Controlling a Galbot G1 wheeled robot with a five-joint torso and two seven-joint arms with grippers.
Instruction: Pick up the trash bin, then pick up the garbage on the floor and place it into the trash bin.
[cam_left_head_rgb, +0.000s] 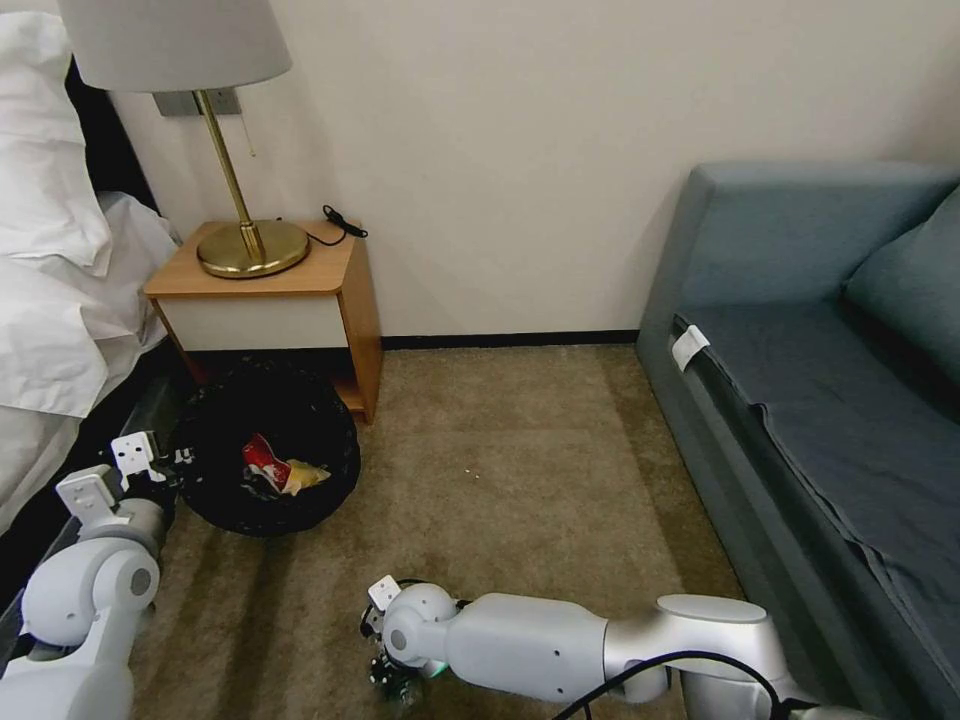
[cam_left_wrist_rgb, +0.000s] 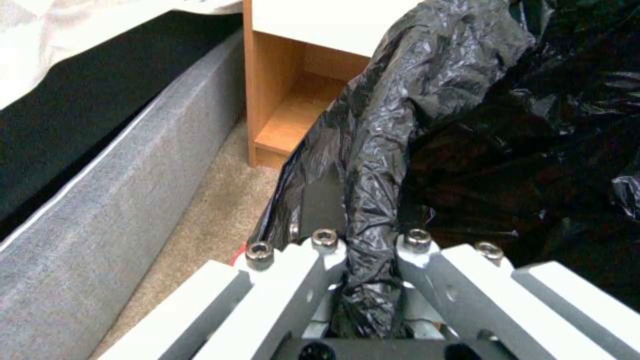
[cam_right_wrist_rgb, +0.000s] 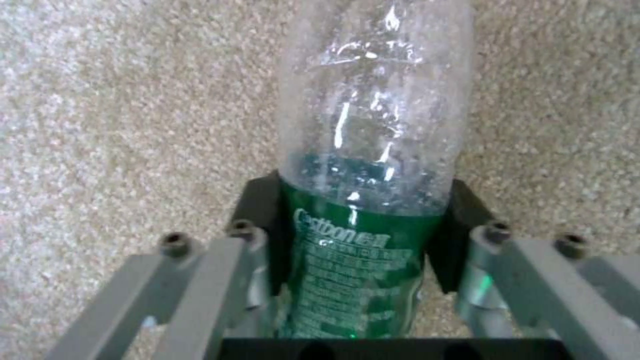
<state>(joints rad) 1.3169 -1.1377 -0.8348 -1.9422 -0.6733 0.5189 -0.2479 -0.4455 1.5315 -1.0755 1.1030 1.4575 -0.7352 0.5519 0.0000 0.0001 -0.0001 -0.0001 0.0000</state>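
Black pads of right gripper (cam_right_wrist_rgb: 363, 235) clamp bottle (cam_right_wrist_rgb: 373, 150).

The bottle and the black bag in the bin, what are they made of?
The bottle, clamped in the right gripper, looks like thin clear plastic: the carpet shows through it, and its green label is glossy. The black bag, pinched by the left gripper, looks like thin shiny plastic film, creased and wrinkled.

Trash bin (cam_left_head_rgb: 268, 462): round, lined with crinkly black bag, on carpet just before the nightstand, rim pinched in left gripper (cam_left_wrist_rgb: 370, 250). Inside: red-and-white wrapper (cam_left_head_rgb: 262, 457) touching yellow wrapper (cam_left_head_rgb: 303, 476). Clear bottle (cam_right_wrist_rgb: 370, 165), green label, clamped between right gripper's pads above carpet.
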